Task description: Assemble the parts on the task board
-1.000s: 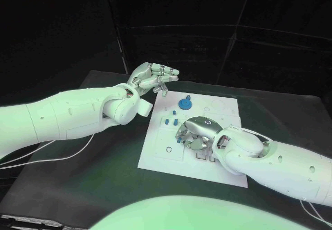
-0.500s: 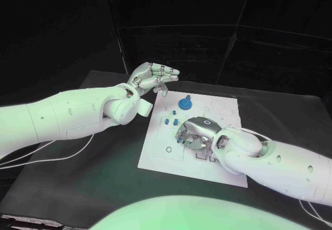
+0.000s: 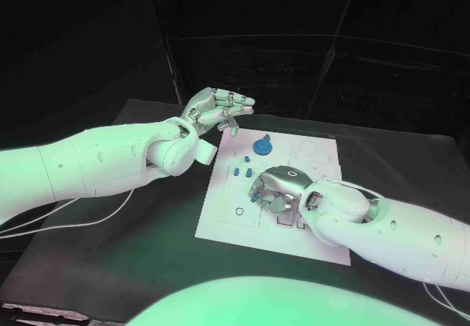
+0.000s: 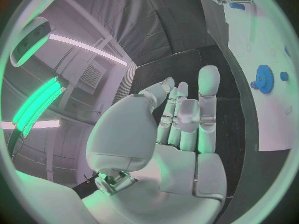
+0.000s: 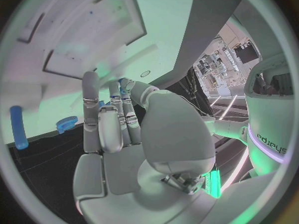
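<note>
Board [image 3: 230, 221] sits mid-worktop — blue gear [image 3: 261, 146] seated near its far edge. Right hand [image 3: 279, 190] curls over small blue parts [image 3: 245, 172] mid-board, grip unclear. Left hand [image 3: 217, 109] hovers empty, fingers loose. Plenty left.

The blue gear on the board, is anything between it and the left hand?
Nothing visible. The left hand hangs off the white board's far left corner, fingers curled and holding nothing. The blue gear stands on the board to the right of it and nearer the front, with bare board between them. The right hand is nearer the middle.
</note>
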